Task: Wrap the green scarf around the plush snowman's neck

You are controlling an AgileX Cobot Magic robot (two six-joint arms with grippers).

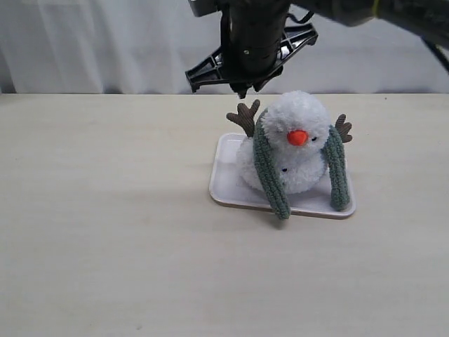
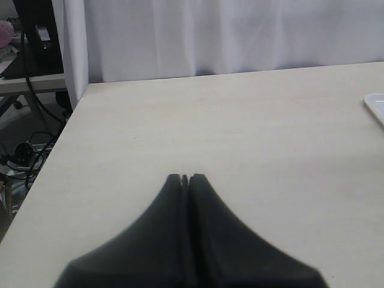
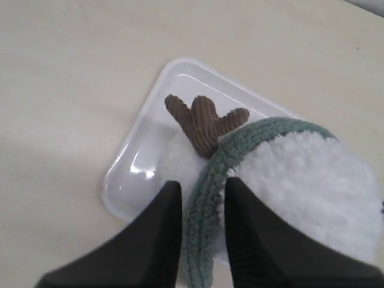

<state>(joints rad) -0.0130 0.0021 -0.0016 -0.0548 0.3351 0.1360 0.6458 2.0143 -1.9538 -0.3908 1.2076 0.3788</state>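
Note:
The plush snowman (image 1: pixel 303 112) sits on a flat white tray (image 1: pixel 226 184), with its orange nose facing the front. The green scarf (image 1: pixel 269 174) runs behind its neck, and both ends hang down the front, one on each side. My right gripper (image 1: pixel 242 89) hovers open just above the snowman's brown twig arm (image 1: pixel 245 116). In the right wrist view the scarf (image 3: pixel 240 144) passes below the gap between the spread fingers of the right gripper (image 3: pixel 203 185), beside the white head (image 3: pixel 312 174). My left gripper (image 2: pixel 185 178) is shut on nothing over bare table.
The tray's corner (image 2: pixel 375 105) shows at the edge of the left wrist view. The table's side edge (image 2: pixel 72 114) drops off toward cables and a stand. A white curtain (image 1: pixel 105 42) hangs behind the table.

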